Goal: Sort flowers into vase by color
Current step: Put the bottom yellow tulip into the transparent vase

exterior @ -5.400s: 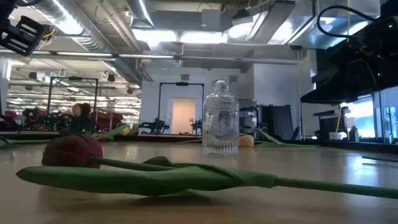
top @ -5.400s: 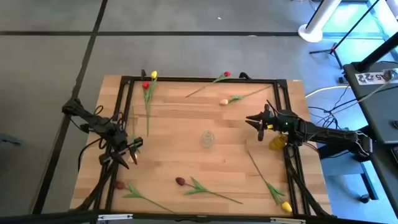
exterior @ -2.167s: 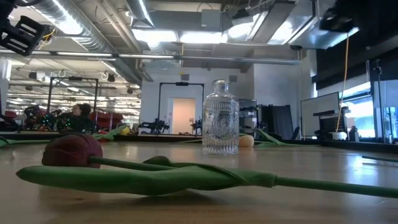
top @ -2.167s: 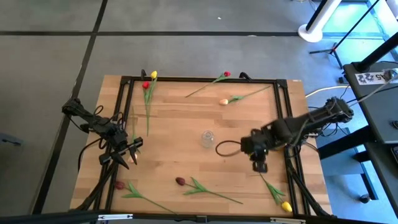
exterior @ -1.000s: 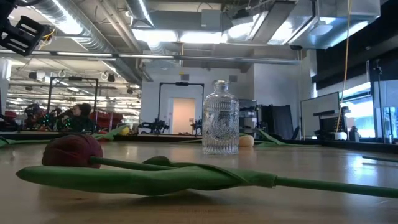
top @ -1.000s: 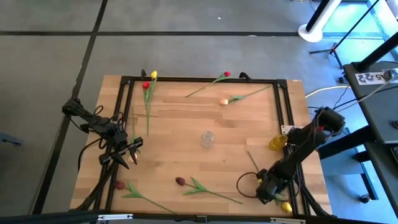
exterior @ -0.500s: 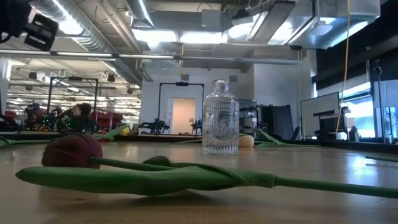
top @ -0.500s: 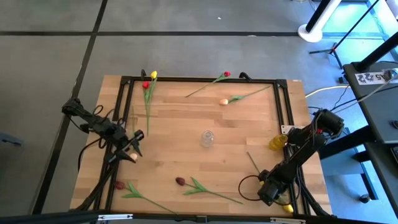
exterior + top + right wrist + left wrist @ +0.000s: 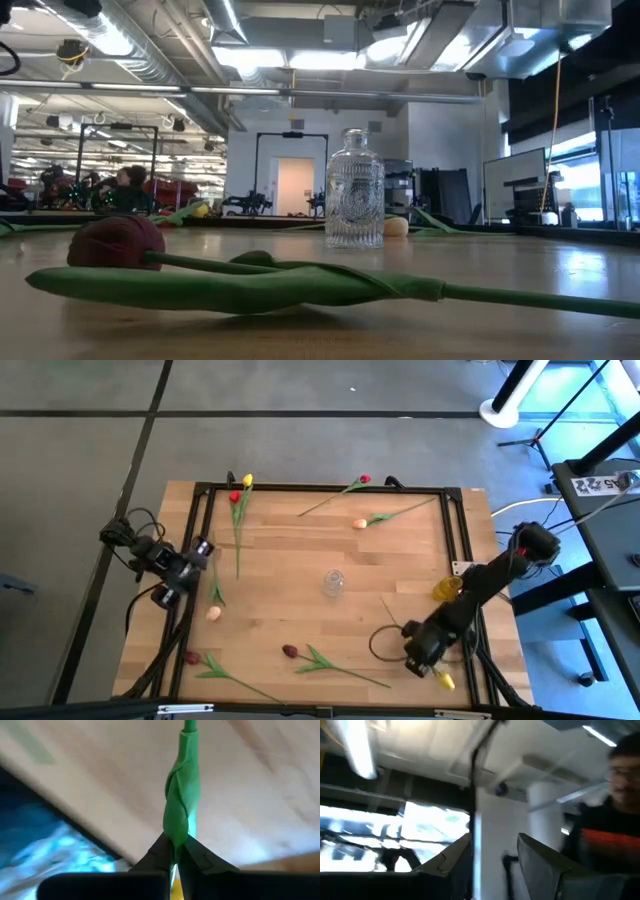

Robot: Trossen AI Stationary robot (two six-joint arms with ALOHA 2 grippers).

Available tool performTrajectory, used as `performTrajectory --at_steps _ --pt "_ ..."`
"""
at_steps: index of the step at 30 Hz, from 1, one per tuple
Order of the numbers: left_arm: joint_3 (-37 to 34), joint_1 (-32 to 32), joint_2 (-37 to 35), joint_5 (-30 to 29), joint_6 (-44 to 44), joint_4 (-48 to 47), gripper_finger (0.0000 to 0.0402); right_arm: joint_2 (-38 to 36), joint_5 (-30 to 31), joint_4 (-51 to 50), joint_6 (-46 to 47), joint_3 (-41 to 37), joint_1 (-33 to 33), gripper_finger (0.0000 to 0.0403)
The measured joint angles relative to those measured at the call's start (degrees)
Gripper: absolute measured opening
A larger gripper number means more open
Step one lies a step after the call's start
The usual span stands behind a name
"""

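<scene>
Now a yellow-headed tulip (image 9: 443, 680), its twisted green leaf pinched in the right gripper (image 9: 176, 851) jaws; left jaws part open.

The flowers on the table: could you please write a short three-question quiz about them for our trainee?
1. True or false: the glass vase already holds a flower.
2. The right gripper is shut on: A) the yellow tulip, B) the vase, C) nothing.
3. What colour is the tulip head nearest the low camera?
Key: 1 false; 2 A; 3 dark maroon.
</scene>
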Motion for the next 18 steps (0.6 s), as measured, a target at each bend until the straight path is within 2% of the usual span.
performTrajectory --at_steps 4,9,14,18 --pt "1.9 0.6 2.9 -6.3 3.3 -1.0 0.0153 -8.1 1.4 1.6 -1.9 0.1 -8.0 0.0008" --pt "8.5 4.3 13.6 -12.0 1.4 -1.1 0.0153 -18.1 4.6 4.9 -2.6 0.1 -18.5 0.0006" --pt "17.6 9.2 26.3 -11.8 -0.5 -2.5 0.0153 -23.3 10.0 11.8 -3.4 0.1 -27.9 0.0007" --pt "24.8 11.6 36.8 -11.7 -1.6 -2.3 0.0153 -23.4 10.3 23.0 -3.2 0.1 -33.3 0.0004"
